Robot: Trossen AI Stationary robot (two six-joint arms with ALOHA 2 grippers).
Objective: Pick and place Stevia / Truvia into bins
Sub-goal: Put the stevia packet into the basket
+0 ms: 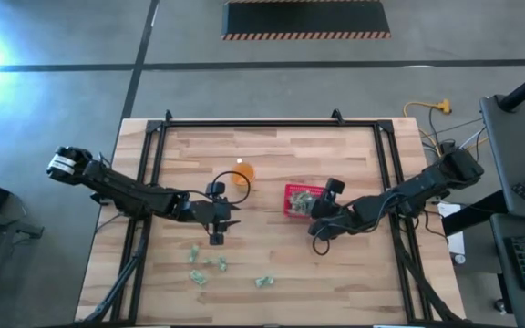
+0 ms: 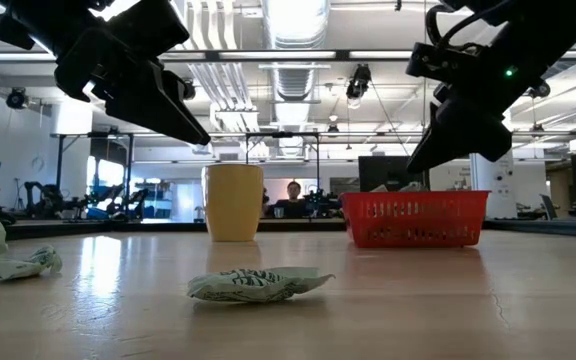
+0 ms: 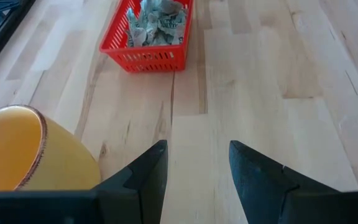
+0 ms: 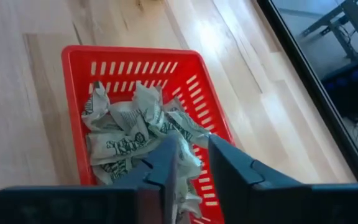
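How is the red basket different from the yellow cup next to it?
The square red plastic basket has low latticed sides, while the round yellow-orange cup has smooth solid walls. The basket is wider and lower; the cup stands taller and narrower. The basket holds crumpled green-and-white paper packets; what the cup holds is not visible. Both stand upright on the wooden table.

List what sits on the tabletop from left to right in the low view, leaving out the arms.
Crumpled packet at the left edge → yellow-orange cup → crumpled green-and-white packet lying nearest the camera → red basket.
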